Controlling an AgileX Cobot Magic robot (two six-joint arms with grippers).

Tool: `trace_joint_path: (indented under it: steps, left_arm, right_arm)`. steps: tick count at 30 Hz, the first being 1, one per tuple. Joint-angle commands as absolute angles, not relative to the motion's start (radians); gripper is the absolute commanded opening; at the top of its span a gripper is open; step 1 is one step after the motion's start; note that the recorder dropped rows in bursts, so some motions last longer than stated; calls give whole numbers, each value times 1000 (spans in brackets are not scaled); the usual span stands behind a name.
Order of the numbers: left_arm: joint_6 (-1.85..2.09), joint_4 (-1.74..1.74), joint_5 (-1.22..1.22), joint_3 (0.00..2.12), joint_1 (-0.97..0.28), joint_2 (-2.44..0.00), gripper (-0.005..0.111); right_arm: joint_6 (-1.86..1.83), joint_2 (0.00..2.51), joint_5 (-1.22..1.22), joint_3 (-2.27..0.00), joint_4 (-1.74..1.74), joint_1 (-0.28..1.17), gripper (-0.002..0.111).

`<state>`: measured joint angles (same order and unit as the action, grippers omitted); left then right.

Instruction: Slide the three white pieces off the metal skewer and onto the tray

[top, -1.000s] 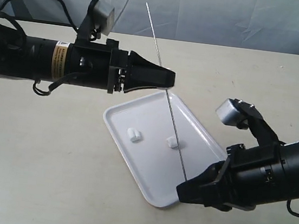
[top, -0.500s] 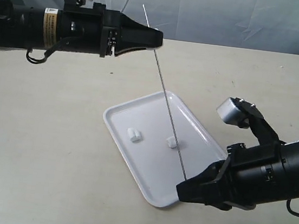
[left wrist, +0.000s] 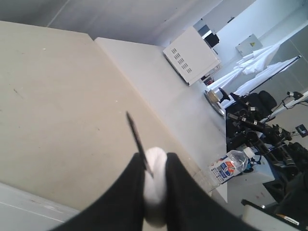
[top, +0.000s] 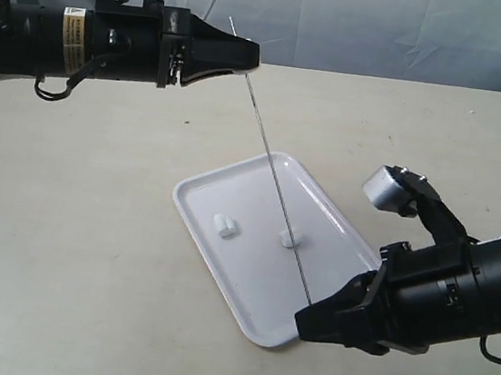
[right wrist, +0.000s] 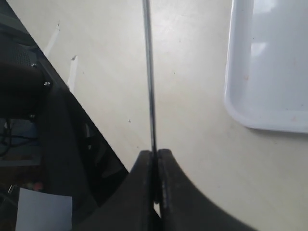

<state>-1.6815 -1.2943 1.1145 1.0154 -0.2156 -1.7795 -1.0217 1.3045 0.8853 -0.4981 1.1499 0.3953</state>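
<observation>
The thin metal skewer (top: 275, 177) slants up from my right gripper (top: 308, 315), which is shut on its lower end beside the near corner of the white tray (top: 222, 266). Up near the skewer's top end, my left gripper (top: 251, 57) is shut on one white piece (left wrist: 155, 166) still threaded on the rod, whose dark tip (left wrist: 132, 127) pokes out past the piece. Two more white pieces (top: 225, 226) (top: 287, 239) lie on the tray. In the right wrist view the skewer (right wrist: 149, 72) runs straight out from my right gripper (right wrist: 155, 155), with the tray's edge (right wrist: 236, 106) beside it.
The beige table (top: 78, 249) spreads all around the tray. A blue cloth backdrop (top: 389, 31) hangs behind it. The left wrist view looks off the table toward a white box (left wrist: 190, 55) and a plastic bottle (left wrist: 228, 168).
My left gripper has slid up the skewer and leftward with the white piece, from partway up to near the skewer's top end. The right arm has held still.
</observation>
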Motion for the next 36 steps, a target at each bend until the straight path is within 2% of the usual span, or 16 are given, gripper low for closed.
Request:
trace_joint_path:
  steps: [1,10,17,23,28,36]
  left_arm:
    - [-1668,-1123,1062,1058,-146,-1774,9]
    - [-1715,-1164,1078,1088,-97,-1774,9]
    - [-1689,-1181,1057,1088,-65,-1774,3]
    - [-1803,-1476,931,1088,-51,-1776,3]
    - [-1983,-1702,939,1088,-93,-1848,3]
    - [-1973,-1658,1024,1088,-247,-2022,3]
  right_arm:
    - [-1020,1307,980,-471,1048,398,-1]
    - [-1020,1307,980,-471,1031,398,-1]
    - [-1020,1307,988,-471,1024,398,-1]
    - [-1020,1286,981,-473,1024,398,-1]
    - [-1020,1210,971,-510,1040,398,-1]
    - [-912,1160,964,-574,1015,398,-1]
